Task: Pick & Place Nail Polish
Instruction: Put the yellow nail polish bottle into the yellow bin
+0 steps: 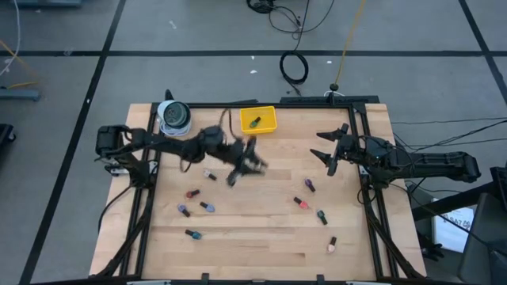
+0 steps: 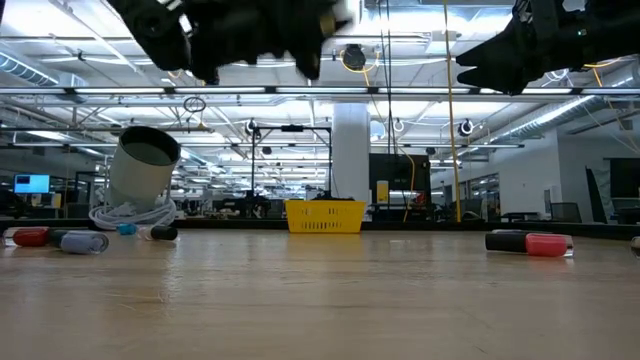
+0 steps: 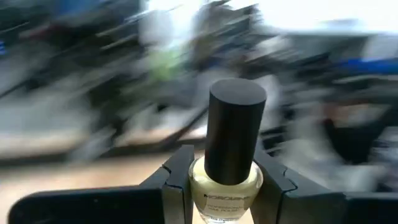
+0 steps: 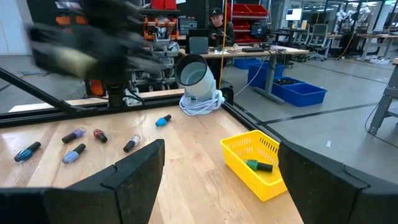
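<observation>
My left gripper [image 1: 247, 163] is over the middle of the table, raised above it and blurred in the high and low views [image 2: 255, 40]. It is shut on a pale yellow nail polish bottle with a dark cap [image 3: 227, 155]. My right gripper [image 1: 329, 150] is open and empty above the table's right side, and its fingers frame the right wrist view [image 4: 221, 180]. The yellow tray [image 1: 258, 119] stands at the far middle with a green bottle [image 4: 258, 165] lying in it. Several more bottles lie on their sides on the table, on the left [image 1: 198, 207] and on the right [image 1: 310, 198]. My left gripper pinches the bottle's pale body [image 3: 204, 186] between its two fingers [image 3: 177, 180], one on each side. The dark cap [image 3: 235, 127] sticks up from between the fingers. The bottle is lifted clear of the table.
A grey-white canister [image 1: 174, 116] with a coil of cord stands at the far left corner. A dark frame [image 1: 360, 158] runs along the table's edges. Bare wood lies near the front edge. A person sits at a desk beyond the table [image 4: 216, 25].
</observation>
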You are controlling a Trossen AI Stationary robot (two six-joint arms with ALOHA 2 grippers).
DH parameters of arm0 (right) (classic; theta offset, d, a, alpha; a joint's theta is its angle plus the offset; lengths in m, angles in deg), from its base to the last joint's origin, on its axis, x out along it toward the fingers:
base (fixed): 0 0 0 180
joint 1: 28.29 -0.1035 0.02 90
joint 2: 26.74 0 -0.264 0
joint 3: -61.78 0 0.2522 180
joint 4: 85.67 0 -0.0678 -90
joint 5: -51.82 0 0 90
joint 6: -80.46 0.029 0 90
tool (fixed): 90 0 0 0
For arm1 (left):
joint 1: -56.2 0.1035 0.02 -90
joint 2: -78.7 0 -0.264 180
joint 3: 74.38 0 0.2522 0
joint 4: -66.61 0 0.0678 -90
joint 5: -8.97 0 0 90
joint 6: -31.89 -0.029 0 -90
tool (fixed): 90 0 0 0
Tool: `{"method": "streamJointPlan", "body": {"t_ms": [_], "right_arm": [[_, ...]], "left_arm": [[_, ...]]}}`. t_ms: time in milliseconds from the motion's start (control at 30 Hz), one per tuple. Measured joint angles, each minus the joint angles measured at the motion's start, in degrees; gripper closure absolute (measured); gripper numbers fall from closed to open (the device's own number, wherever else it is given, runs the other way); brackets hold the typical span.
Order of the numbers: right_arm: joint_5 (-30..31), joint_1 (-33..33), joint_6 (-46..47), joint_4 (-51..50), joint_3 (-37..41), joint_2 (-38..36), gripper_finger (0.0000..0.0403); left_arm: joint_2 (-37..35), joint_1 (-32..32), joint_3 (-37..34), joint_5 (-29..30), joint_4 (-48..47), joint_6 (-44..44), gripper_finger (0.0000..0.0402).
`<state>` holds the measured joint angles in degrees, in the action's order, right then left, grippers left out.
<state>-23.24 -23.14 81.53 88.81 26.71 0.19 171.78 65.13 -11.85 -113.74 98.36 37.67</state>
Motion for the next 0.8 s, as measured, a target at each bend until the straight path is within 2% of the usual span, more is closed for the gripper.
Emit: {"method": "streamJointPlan", "body": {"t_ms": [133,233,333,567,800], "right_arm": [[0.0,0.0,-0.3,0.1,0.0,0.1,0.0106],[0.0,0.0,-1.0,0.6,0.0,0.1,0.0106],[0.1,0.0,-1.5,0.9,0.0,0.1,0.0106],[0.0,0.0,-1.4,0.9,0.0,0.1,0.0106],[0.0,0.0,-1.3,0.5,0.0,0.2,0.0106]], "left_arm": [[0.1,7.0,4.3,16.1,-17.7,-4.8,0.0307],[1.2,12.2,9.9,23.2,-28.2,-8.1,0.0306],[4.7,16.1,14.1,23.4,-33.9,-8.2,0.0306],[14.7,20.9,18.8,22.5,-35.7,-3.5,0.0306],[20.2,21.7,20.4,29.4,-35.2,1.7,0.0305]]}}
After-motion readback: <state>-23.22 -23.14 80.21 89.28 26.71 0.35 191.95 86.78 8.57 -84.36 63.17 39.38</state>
